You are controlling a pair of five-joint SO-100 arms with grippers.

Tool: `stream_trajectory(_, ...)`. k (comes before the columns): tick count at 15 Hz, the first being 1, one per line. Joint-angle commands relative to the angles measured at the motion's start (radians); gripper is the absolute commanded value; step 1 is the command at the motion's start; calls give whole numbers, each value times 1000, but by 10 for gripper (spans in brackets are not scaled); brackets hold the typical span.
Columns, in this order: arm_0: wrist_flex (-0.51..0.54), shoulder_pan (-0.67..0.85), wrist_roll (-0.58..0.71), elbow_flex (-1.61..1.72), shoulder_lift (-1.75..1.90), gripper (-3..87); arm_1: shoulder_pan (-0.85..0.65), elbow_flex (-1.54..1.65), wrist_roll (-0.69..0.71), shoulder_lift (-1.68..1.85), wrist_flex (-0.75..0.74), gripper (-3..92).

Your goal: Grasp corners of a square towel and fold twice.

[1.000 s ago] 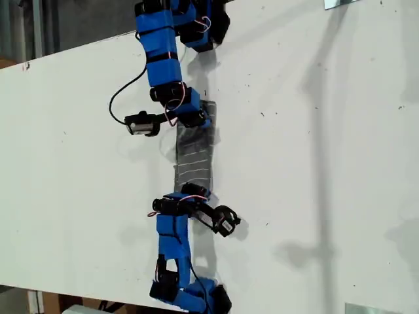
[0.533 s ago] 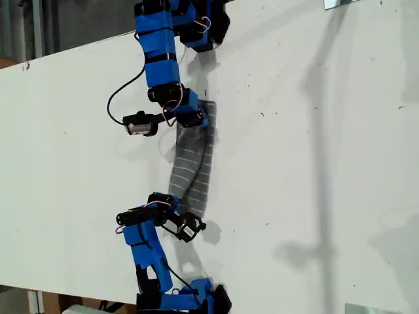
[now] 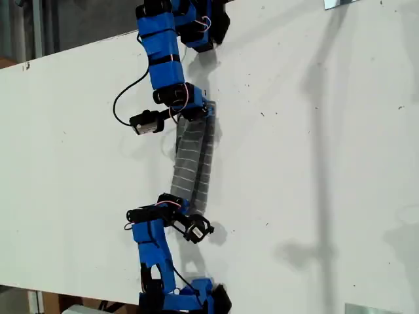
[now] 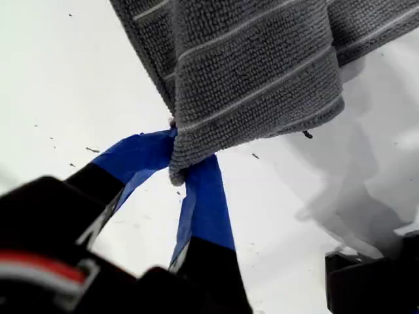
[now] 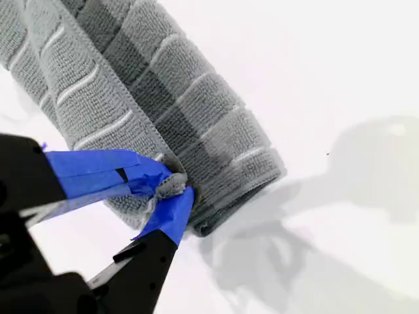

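My first gripper (image 4: 178,171) and my second gripper (image 5: 171,190) each clench a corner of the towel (image 3: 194,163), lifted off the tabletop (image 3: 314,163); carry both across together, evenly.

White table (image 3: 314,131), faintly speckled; grey striped towel (image 3: 193,163) held folded above it.

A white table (image 3: 314,131) carries small dark specks and soft shadows.
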State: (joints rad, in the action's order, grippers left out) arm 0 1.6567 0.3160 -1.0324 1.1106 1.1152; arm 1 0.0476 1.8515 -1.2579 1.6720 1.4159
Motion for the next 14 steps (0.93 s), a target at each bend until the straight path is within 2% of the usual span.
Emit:
stream_trajectory(1, -15, -44, -25, 0, 72, -1, 23, -46, -14, -12, 11, -1)
stream_trajectory(5, -17, -71, -40, 12, 69, -1, 55, -57, -21, -15, -18, -1)
stream_trajectory(12, -71, -46, -28, 104, 49, 0, 18, -34, -12, -35, -37, -1)
stream_trajectory(13, -64, -44, -23, 103, 51, 43, 17, -34, -12, -35, -38, 25)
stream_trajectory(14, -52, -44, -11, 95, 57, 105, 18, -34, -15, -35, -38, 155)
